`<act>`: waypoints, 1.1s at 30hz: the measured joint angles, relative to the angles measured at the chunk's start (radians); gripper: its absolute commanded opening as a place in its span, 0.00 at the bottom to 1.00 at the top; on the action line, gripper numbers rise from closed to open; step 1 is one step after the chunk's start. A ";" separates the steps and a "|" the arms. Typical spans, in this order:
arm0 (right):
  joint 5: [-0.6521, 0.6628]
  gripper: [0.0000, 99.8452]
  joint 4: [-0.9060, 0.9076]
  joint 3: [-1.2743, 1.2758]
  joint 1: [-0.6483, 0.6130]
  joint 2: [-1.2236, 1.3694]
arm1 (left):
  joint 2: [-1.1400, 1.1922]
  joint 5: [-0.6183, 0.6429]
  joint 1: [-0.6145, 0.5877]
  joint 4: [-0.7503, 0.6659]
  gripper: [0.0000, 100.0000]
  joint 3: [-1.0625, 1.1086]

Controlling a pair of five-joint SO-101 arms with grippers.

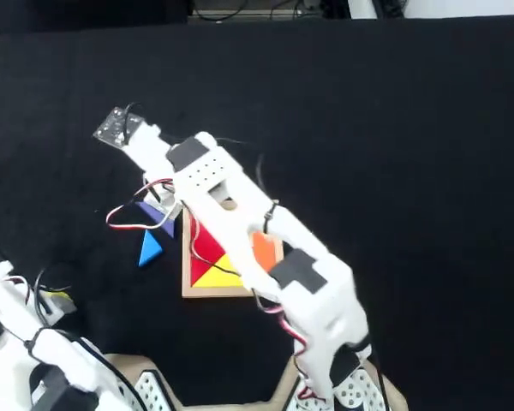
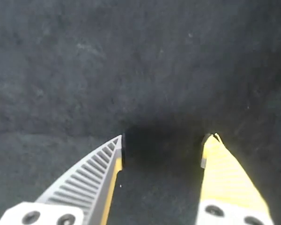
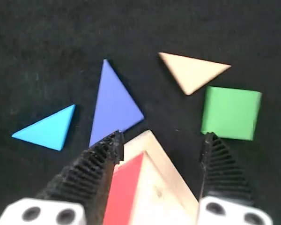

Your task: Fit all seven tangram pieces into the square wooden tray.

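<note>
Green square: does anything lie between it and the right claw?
Nothing visible does. The open right claw hangs over the tray corner, and the green square lies on the cloth beside one fingertip.

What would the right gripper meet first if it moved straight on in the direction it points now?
Probably the corner of the wooden tray, which lies between the open fingers of the right gripper; depth is hard to judge.

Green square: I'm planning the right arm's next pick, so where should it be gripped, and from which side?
Likely across two opposite straight edges, coming down from above. The green square lies flat on the cloth, so only its parallel edges offer a hold, and bare cloth separates it from the beige triangle and the wooden tray, leaving room for the right gripper.
</note>
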 measured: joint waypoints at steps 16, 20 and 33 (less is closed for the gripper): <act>-0.060 0.27 0.172 -0.331 -0.041 0.281 | -0.005 0.000 0.035 -0.005 0.28 0.006; -0.068 0.27 0.189 -0.404 -0.061 0.338 | -0.005 0.000 0.035 -0.005 0.28 0.006; -0.123 0.27 0.367 -0.654 -0.103 0.407 | -0.005 0.002 0.041 -0.005 0.28 0.014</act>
